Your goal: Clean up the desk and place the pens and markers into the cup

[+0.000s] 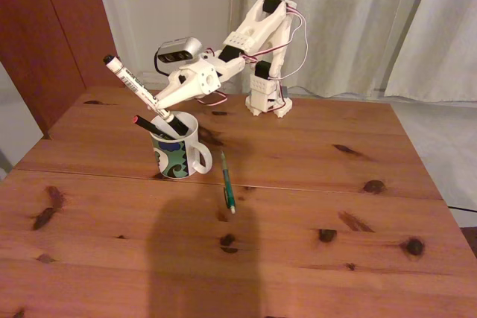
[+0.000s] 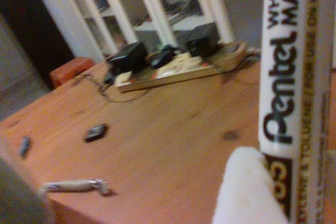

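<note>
Markers and pens were midway to being cleared off the pine desk [image 1: 313,184] at this moment: the white marker [image 1: 138,91] stood slanted in the patterned cup [image 1: 179,153], lower end inside the rim, its dark-tipped upper end pointing up and to the left in the fixed view, and it was pinched low on its barrel by the arm's gripper [image 1: 165,109]. Beside it in the cup leaned the thin black pen [image 1: 153,127], red tip showing above the rim. The teal-green pen [image 1: 228,184] lay flat on the wood just right of the cup's handle, untouched by the arm. In the wrist view the marker's printed barrel [image 2: 289,87] ran up the right side with a pale finger [image 2: 247,187] pressed against it, so the pincer looked narrow and closed on the marker rather than empty. The risk, judging from the steep lean, was a release with too little of the marker inside, letting it tip over the rim, or a sideways pull of the arm dragging the cup toward the loose pen.
</note>
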`<state>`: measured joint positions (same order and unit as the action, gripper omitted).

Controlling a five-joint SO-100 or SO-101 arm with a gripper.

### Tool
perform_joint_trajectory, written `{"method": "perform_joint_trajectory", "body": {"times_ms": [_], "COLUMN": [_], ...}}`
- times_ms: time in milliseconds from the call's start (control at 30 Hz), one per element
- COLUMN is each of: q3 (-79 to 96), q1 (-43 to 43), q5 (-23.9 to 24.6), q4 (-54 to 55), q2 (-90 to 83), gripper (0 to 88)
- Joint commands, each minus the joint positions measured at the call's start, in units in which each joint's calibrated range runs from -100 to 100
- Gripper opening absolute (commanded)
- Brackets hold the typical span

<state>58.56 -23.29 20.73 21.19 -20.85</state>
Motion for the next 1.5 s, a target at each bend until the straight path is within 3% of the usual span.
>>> {"method": "perform_joint_trajectory", "body": {"times_ms": [0, 267, 1467], "q3": [0.96, 5.38, 6.37], "q1": [-1.04, -2.17, -5.14], "q5": [-2.08, -5.02, -5.07], "q4": [1.3, 1.39, 1.21], "q2": [-0.38, -0.63, 0.04], "gripper": [0.7, 0.7, 0.8]}}
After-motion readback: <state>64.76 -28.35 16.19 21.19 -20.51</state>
